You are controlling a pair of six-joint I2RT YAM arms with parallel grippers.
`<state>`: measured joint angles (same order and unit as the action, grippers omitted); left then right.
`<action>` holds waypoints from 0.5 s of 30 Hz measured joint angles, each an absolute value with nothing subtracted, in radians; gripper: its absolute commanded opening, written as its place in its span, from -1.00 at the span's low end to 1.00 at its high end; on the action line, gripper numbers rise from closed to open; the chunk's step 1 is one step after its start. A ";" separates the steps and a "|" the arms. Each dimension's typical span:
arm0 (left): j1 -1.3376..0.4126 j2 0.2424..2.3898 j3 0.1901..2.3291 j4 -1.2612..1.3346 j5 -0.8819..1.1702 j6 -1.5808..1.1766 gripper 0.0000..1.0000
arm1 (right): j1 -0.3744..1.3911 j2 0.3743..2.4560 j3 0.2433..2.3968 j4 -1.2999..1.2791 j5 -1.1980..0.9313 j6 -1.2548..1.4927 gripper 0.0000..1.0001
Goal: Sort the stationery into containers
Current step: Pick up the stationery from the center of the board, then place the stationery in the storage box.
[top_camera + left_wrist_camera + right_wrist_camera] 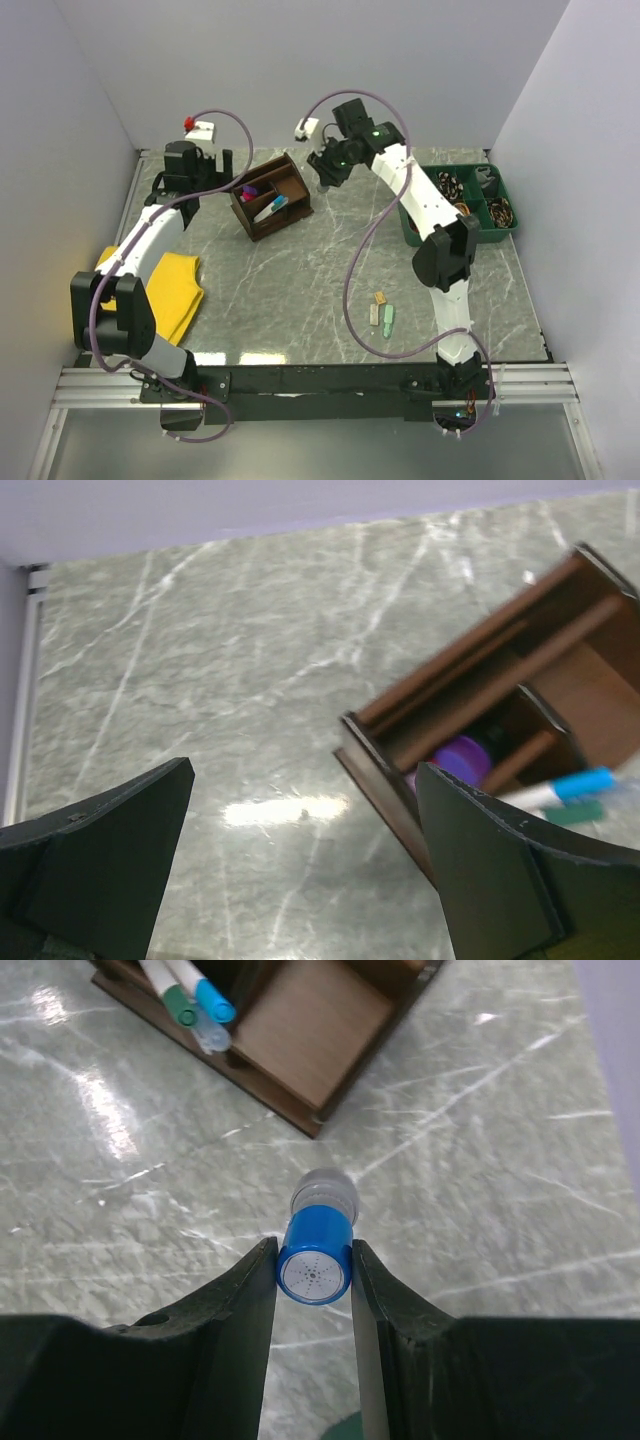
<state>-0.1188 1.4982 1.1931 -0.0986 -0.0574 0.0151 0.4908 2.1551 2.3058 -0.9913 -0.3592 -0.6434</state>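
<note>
2 sets of jaws: your left gripper (305,775) stands wide with nothing between its fingers; your right gripper (313,1252) is narrowed onto the blue-capped cylinder (314,1272).
Right grip: both inner finger faces press the blue cap at its sides, and the cylinder's pale end points away from your wrist camera.
Cylinder position: over bare tabletop (500,1160), just off a corner of the dark brown organiser (310,1045), apart from it and not above any compartment.
Left jaws: beside the organiser's other end; 1 finger overlaps its wall in the left wrist view, and you cannot tell whether they touch.
Organiser contents: 1 green-capped pen (180,1005) and 1 blue-capped pen (215,1005) lie side by side in 1 compartment; a purple piece (460,760) sits in another.
Loose stationery: 3 eraser pieces (387,320) lie close together near the right arm's base, well apart from the organiser.
Edges: a green tray (500,233) sits against the right edge, a yellow cloth (175,290) at the left edge, and the back wall stands close behind both grippers.
Open room: marble tabletop runs between the organiser and the eraser pieces, crossed by the right arm's cable.
</note>
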 measured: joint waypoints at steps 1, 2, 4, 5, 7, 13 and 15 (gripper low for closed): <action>-0.111 1.505 1.193 -0.088 -0.062 0.015 0.99 | 0.499 2.163 2.306 -0.992 -0.356 -0.640 -0.53; -0.100 1.514 1.193 -0.078 -0.068 0.015 0.99 | 0.510 2.170 2.306 -0.992 -0.354 -0.636 -0.53; -0.080 1.531 1.196 -0.065 -0.077 0.015 0.99 | 0.532 2.180 2.306 -0.984 -0.352 -0.627 -0.52; -0.071 1.541 1.200 -0.064 -0.079 0.014 0.99 | 0.540 2.181 2.306 -0.981 -0.352 -0.624 -0.52; -0.057 1.559 1.207 -0.063 -0.084 0.015 0.99 | 0.558 2.185 2.308 -0.972 -0.351 -0.617 -0.51; -0.051 1.570 1.210 -0.057 -0.083 0.014 0.99 | 0.600 2.214 2.340 -0.907 -0.347 -0.599 -0.51; -0.051 1.575 1.213 -0.053 -0.084 0.014 0.99 | 0.608 2.225 2.341 -0.886 -0.340 -0.593 -0.51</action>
<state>-0.0509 1.5749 1.2133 -0.0532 -0.0837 0.0143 0.6083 2.2246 2.3413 -0.8856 -0.3405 -0.5926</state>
